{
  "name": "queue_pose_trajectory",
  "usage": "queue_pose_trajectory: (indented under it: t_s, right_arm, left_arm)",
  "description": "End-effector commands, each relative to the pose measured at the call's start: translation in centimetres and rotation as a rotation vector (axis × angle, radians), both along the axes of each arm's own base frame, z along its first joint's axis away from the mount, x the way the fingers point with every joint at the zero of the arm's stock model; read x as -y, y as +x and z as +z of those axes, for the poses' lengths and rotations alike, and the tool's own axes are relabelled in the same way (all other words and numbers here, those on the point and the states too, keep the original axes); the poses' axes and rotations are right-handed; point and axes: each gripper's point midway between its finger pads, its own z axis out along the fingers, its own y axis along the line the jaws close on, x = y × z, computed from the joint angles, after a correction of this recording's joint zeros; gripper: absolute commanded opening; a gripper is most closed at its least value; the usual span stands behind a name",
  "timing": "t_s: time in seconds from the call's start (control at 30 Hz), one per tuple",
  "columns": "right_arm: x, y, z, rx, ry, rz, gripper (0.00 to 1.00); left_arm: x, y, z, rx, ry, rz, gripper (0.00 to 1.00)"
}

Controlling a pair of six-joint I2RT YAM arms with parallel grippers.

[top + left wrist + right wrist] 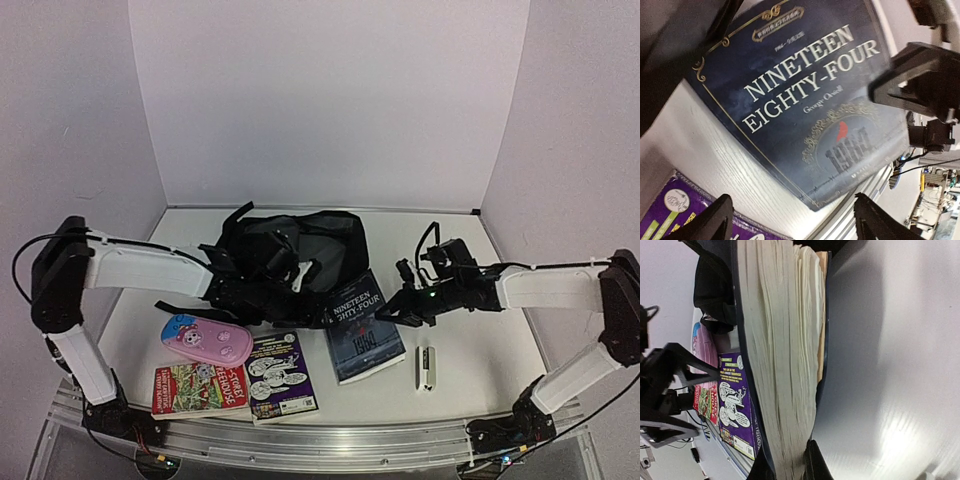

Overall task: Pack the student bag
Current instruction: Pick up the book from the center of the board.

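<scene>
Your right pincer (788,460) is clamped narrow on the dark blue book (362,330). One finger is on each cover and the cream page block is squeezed between them, at the book's right-hand edge. You can read "Nineteen Eighty-Four" on the front.

Your left pincer (792,200) is spread wide. Its two fingers hang apart above that same cover, over the book's far left part, and they grip nothing.

The book lies around the middle of the table (480,350), with its far end right up against the bag (330,235). The bag is your big black one. It sits slumped toward the far edge of the table, about midway across, with its straps spilling out to the left under your left arm.

Toward the near edge, a purple book (282,375) lies flat just to the left of the dark one. Left of that lies a red and green book (200,388). A pink pencil case (205,338) rests at its far side, near the table's left edge.

On the other side of the dark book, a small white object (425,368) lies alone near your right arm.
</scene>
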Motion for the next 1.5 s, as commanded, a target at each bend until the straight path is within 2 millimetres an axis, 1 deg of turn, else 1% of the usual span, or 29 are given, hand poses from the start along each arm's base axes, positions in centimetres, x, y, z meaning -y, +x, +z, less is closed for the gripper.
queue_pose_trajectory:
  t_s: [0.0,0.07,0.13,0.23,0.33,0.4,0.43,0.47,0.67,0.77,0.8,0.83,0.9,0.93,0.97,1.07,1.13,1.2,1.23,1.3,1.33,1.37,1.4,1.43,1.47]
  right_arm:
    - [0.5,0.8,7.3,0.192,-0.017,0.049,0.0]
    - [1.0,-0.1,8.6,0.208,-0.04,0.087,0.0]
    - [1.0,-1.0,10.4,0.235,-0.026,0.136,0.0]
    - [0.5,-2.9,13.4,0.282,0.045,0.242,0.0]
    - [-0.3,-4.5,16.0,0.319,0.118,0.339,0.0]
    - [-0.8,-5.3,17.3,0.341,0.15,0.391,0.0]
    - [-1.1,-5.6,17.9,0.35,0.163,0.415,0.0]
    - [-1.3,-5.9,18.3,0.359,0.172,0.437,0.0]
    - [-2.4,-7.4,20.0,0.405,0.239,0.556,0.0]
    - [-2.7,-7.8,20.2,0.41,0.257,0.588,0.0]
    - [-2.8,-7.8,20.0,0.405,0.259,0.598,0.0]
    - [-2.9,-8.0,19.9,0.401,0.266,0.614,0.0]
    - [-3.3,-8.3,19.5,0.391,0.271,0.637,0.0]
    - [-3.5,-8.4,19.3,0.388,0.273,0.648,0.0]
    - [-3.6,-8.5,19.1,0.383,0.274,0.657,0.0]
    - [-4.1,-8.5,18.5,0.374,0.269,0.672,0.0]
    - [-4.3,-8.5,18.3,0.372,0.267,0.679,0.0]
    - [-4.5,-8.4,17.8,0.365,0.262,0.684,0.0]
    - [-4.6,-8.3,17.7,0.366,0.258,0.683,0.0]
    - [-4.7,-7.4,17.3,0.378,0.227,0.653,0.0]
    - [-4.7,-6.4,17.1,0.392,0.195,0.612,0.0]
    - [-4.7,-4.8,17.0,0.42,0.145,0.542,0.0]
    - [-4.6,-3.5,16.8,0.426,0.115,0.468,0.01]
    - [-4.7,-2.6,16.8,0.429,0.105,0.419,0.06]
    - [-4.8,-1.7,16.8,0.434,0.106,0.37,0.19]
  left_arm:
    - [-2.7,0.2,5.5,0.157,-0.001,-0.025,0.9]
    - [-3.2,-0.1,7.3,0.174,-0.027,-0.06,0.92]
    - [-3.2,-0.6,9.2,0.185,-0.074,-0.114,0.93]
    - [-3.2,-1.0,11.2,0.212,-0.131,-0.198,0.95]
    - [-3.1,-1.1,12.5,0.239,-0.135,-0.265,0.96]
    - [-2.8,-1.5,12.8,0.234,-0.13,-0.326,0.96]
    - [-2.7,-1.7,12.5,0.219,-0.12,-0.353,0.96]
    - [-2.4,-1.7,12.8,0.222,-0.12,-0.372,0.96]
    - [-1.8,-2.2,13.2,0.215,-0.152,-0.438,0.96]
    - [-1.5,-2.7,13.7,0.199,-0.197,-0.468,0.96]
    - [-1.4,-2.9,13.9,0.191,-0.216,-0.48,0.94]
    - [-1.3,-3.3,14.2,0.181,-0.245,-0.5,0.9]
    - [-1.2,-3.9,14.7,0.154,-0.286,-0.53,0.75]
    - [-1.1,-4.1,14.9,0.143,-0.303,-0.542,0.7]
    - [-1.0,-4.2,15.1,0.136,-0.316,-0.55,0.67]
    - [-0.9,-4.3,15.3,0.132,-0.338,-0.559,0.65]
    - [-0.8,-4.2,15.4,0.126,-0.352,-0.557,0.59]
    - [-0.8,-4.2,15.4,0.12,-0.368,-0.554,0.5]
    - [-0.7,-4.1,15.3,0.111,-0.375,-0.55,0.4]
    - [-0.6,-3.9,15.2,0.1,-0.391,-0.539,0.23]
    - [-0.6,-3.8,15.1,0.099,-0.397,-0.532,0.13]
    - [-0.8,-3.5,15.1,0.101,-0.399,-0.51,0.04]
    - [-0.9,-2.9,14.9,0.112,-0.399,-0.48,0.01]
    - [-1.2,-2.1,14.9,0.128,-0.395,-0.434,0.0]
    - [-1.6,-1.2,14.8,0.141,-0.392,-0.384,0.0]
